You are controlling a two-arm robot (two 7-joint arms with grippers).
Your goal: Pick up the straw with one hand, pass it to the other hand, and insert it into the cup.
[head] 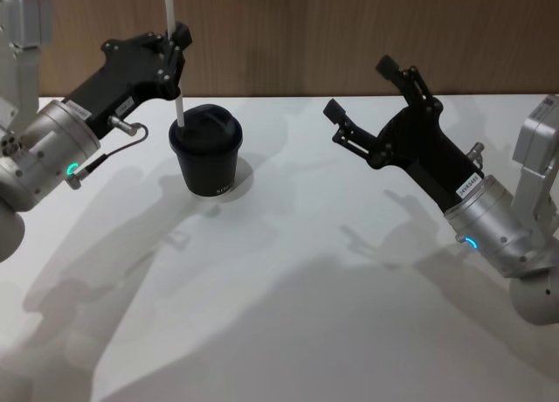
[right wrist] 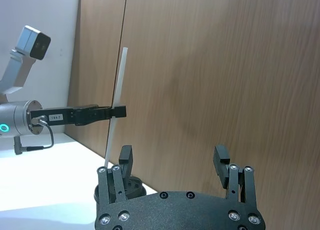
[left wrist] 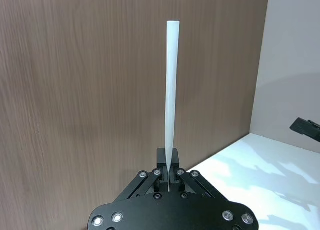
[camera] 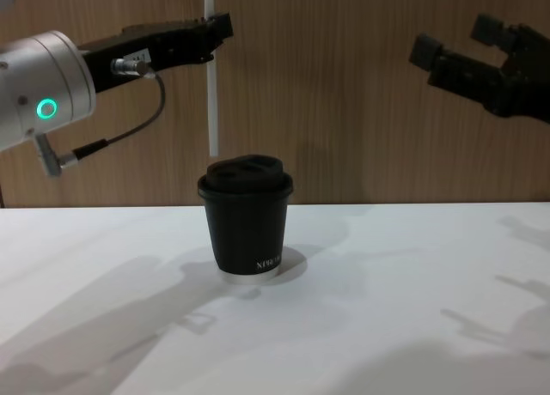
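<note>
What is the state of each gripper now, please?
Left gripper: shut on the straw, held upright, lower end near the lid of the cup.
Right gripper: open, holding nothing, raised to the cup's right.

From my head camera I see my left gripper (head: 177, 48), black with a silver wrist, clamped on a thin white plastic straw (head: 179, 112) that stands nearly upright. Its lower tip sits at the left edge of the domed lid of a small black paper cup (head: 207, 162); I can't tell if they touch. My right gripper (head: 361, 89) hangs spread wide above the white table (head: 306, 288), well right of the cup.
</note>
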